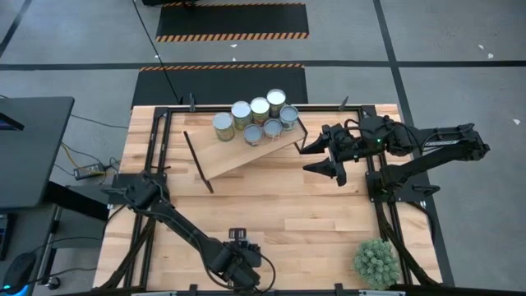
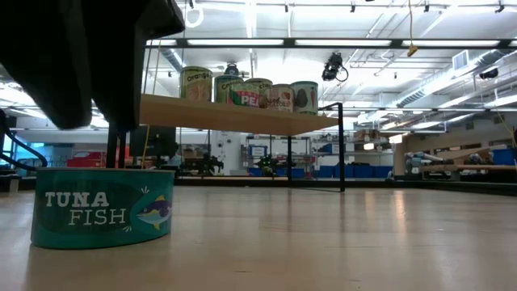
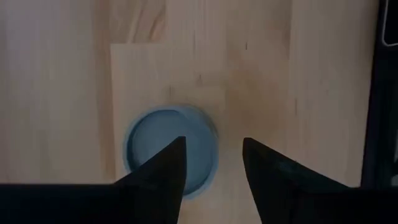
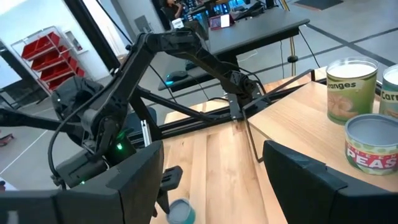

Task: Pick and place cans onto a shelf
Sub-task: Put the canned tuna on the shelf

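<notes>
Below, left gripper jaws open over tuna can, right gripper jaws open beside shelf.

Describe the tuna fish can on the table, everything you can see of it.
The tuna fish can is low, round and teal, its label reading TUNA FISH in white beside a small fish picture. It stands upright on the wooden table, away from the shelf. From above its top looks blue. The left hand hangs over it, fingers apart, not visibly touching.
</notes>
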You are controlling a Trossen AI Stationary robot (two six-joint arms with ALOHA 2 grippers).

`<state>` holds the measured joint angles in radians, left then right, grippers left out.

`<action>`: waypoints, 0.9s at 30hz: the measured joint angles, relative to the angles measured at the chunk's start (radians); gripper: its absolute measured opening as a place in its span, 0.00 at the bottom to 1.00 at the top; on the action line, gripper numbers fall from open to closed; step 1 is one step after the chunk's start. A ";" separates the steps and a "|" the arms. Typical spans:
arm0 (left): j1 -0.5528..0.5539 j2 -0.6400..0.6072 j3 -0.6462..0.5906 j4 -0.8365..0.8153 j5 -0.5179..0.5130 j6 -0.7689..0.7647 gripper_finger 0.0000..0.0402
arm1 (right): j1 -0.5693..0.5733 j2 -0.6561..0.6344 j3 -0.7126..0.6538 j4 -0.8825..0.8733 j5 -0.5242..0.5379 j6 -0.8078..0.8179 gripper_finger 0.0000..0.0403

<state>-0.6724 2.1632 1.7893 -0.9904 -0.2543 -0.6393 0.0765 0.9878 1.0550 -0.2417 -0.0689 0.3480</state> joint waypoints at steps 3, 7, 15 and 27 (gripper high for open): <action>-0.001 0.017 0.000 0.008 0.006 0.018 0.39 | 0.000 0.000 0.000 0.000 0.000 0.015 0.70; -0.006 0.038 0.000 0.014 0.021 0.023 0.37 | 0.000 0.000 0.000 0.003 0.000 0.016 0.70; -0.013 0.058 0.000 0.002 -0.008 0.016 0.35 | 0.000 0.000 0.000 0.011 0.000 0.016 0.70; -0.018 0.088 0.003 -0.027 -0.020 0.017 0.14 | 0.000 0.000 0.000 0.023 -0.001 0.023 0.70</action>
<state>-0.6899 2.2511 1.7927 -1.0177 -0.2744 -0.6228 0.0765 0.9882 1.0550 -0.2183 -0.0695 0.3711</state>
